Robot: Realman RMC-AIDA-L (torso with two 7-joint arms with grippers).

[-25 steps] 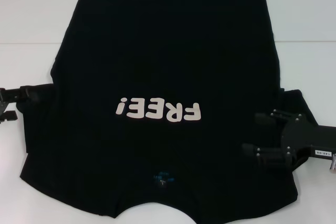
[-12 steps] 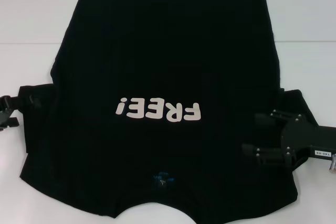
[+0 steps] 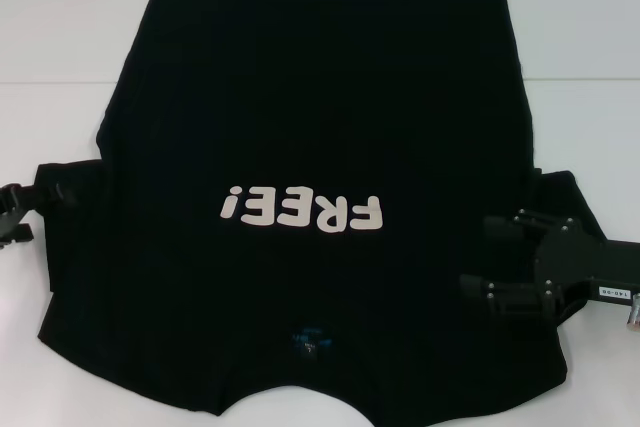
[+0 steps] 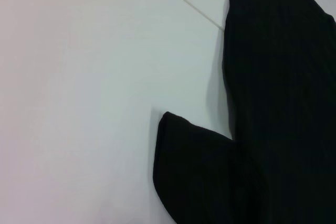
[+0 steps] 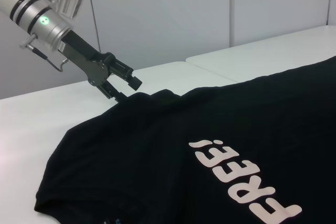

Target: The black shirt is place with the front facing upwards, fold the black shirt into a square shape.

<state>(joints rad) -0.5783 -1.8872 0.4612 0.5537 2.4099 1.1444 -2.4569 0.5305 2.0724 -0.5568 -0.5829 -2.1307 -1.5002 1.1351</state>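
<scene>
The black shirt (image 3: 320, 197) fills the frame's centre. My open left gripper (image 3: 28, 209) straddles the sleeve (image 3: 75, 197) at left edge; open right gripper (image 3: 500, 259) lower right. I should pinch fully before lifting.

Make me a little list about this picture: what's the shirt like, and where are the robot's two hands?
Shirt: black shirt, lying flat, front up, not folded yet
Print: cream "FREE!" letters on the chest
Neck label: small blue neck label near the collar
Surface: white table
Left gripper: left gripper at the shirt's left sleeve edge
Right gripper: right gripper over the shirt's right sleeve, jaws open
</scene>
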